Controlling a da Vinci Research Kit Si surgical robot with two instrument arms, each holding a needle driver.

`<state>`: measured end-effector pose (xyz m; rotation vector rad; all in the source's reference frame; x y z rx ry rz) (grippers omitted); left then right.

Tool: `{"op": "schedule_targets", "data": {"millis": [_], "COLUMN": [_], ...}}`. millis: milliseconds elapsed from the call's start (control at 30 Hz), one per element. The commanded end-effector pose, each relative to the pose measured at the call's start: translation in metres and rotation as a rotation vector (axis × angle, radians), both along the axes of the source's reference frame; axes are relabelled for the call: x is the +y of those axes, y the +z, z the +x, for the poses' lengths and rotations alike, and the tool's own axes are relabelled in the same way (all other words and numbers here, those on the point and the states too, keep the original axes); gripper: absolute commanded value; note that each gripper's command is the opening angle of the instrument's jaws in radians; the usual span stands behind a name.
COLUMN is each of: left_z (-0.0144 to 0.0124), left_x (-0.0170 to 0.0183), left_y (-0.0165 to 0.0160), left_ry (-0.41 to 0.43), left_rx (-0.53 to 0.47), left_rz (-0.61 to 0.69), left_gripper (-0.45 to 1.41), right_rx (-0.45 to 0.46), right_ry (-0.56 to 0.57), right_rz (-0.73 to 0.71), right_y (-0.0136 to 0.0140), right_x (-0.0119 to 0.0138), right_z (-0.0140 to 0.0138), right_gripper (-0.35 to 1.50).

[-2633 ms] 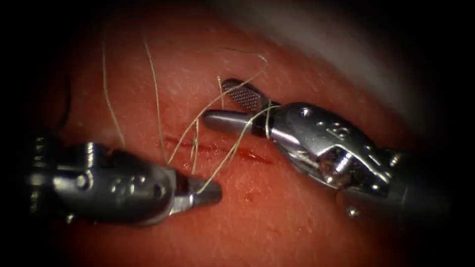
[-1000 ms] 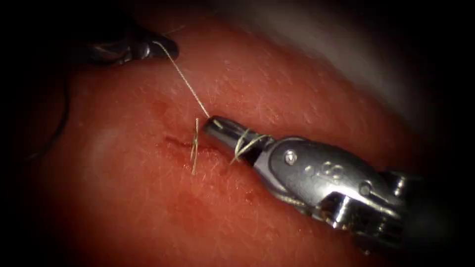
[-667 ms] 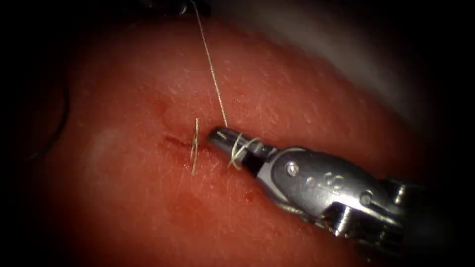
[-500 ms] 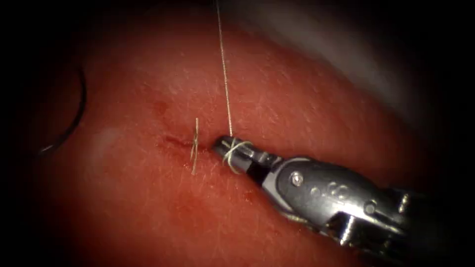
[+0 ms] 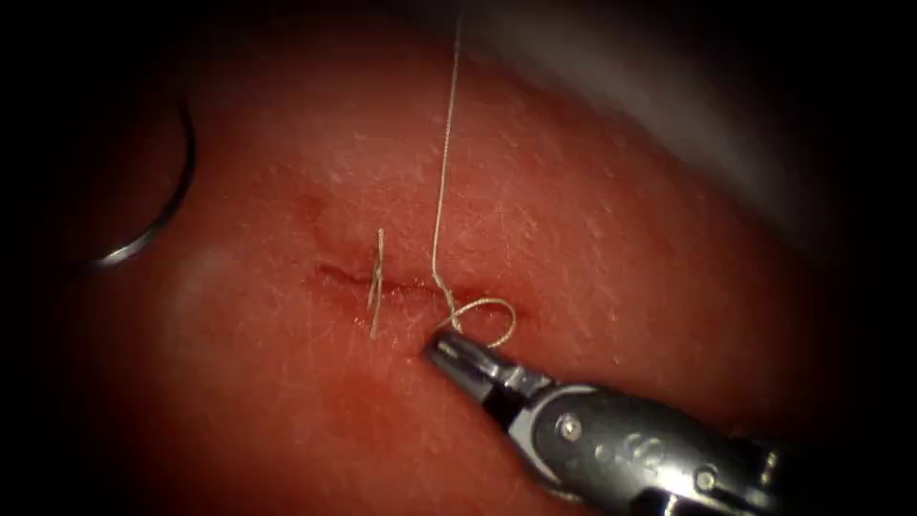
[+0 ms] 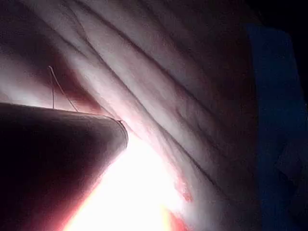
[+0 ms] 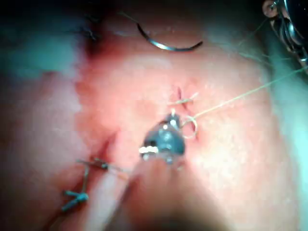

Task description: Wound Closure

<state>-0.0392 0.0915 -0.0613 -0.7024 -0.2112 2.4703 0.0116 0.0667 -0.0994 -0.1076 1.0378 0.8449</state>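
Gripping the short end of the thread (image 5: pixel 441 182) at its very tip, my right tool (image 5: pixel 447 348) lies on the tissue (image 5: pixel 621 287) just below the cut (image 5: pixel 401 287), its jaws closed together and its shaft running off toward the lower right of the endoscope view. A small open loop of thread (image 5: pixel 489 320) sits on the tissue just above and to the right of these jaws, touching the cut line. From this loop the long strand rises straight and taut to the top edge of the endoscope view. In the right wrist view the same strand (image 7: pixel 240 98) runs from the loop out to my left tool (image 7: pixel 288 24), which stands well apart from the wound; I cannot tell how its jaws stand. An earlier stitch (image 5: pixel 377 282) with two short cut ends crosses the cut just to the left of the loop. The needle (image 5: pixel 158 215) lies free on the tissue, far to the left of the cut, held by neither tool and not in the tissue; its curve is seen again in the right wrist view (image 7: pixel 168 45). A faint smear of red fluid (image 5: pixel 478 377) marks the tissue around the cut.
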Motion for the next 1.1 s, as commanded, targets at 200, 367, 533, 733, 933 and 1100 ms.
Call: {"op": "schedule_targets", "data": {"millis": [200,367,533,733,933,1100], "left_z": [-0.0009,-0.0015,-0.0019,-0.0032,-0.0042,-0.005], "left_x": [0.0024,0.0049,0.007,0.0083,0.0094,0.01], "left_y": [0.0007,-0.0003,-0.001,-0.0008,-0.0006,-0.0003], "left_ry": [0.002,0.018,0.025,0.021,0.024,0.021], "left_rx": [0.009,0.021,0.024,0.031,0.035,0.045], "left_rz": [-0.015,-0.051,-0.073,-0.086,-0.1,-0.107], "left_gripper": [-0.35,-0.35,-0.35,-0.35,-0.35,-0.35], "right_rx": [0.013,0.024,0.034,0.035,0.027,0.016], "right_ry": [-0.016,-0.033,-0.049,-0.065,-0.087,-0.118], "right_rz": [0.001,0.004,0.003,0.008,0.014,0.026], "right_y": [-0.0006,-0.0014,-0.0023,-0.0028,-0.0021,-0.0014], "right_x": [-0.0012,-0.0022,-0.0035,-0.0044,-0.005,-0.0059], "right_z": [0.0012,0.0018,0.0022,0.0023,0.0025,0.0031], "right_gripper": [-0.35,-0.35,-0.35,-0.35,-0.35,-0.35]}}
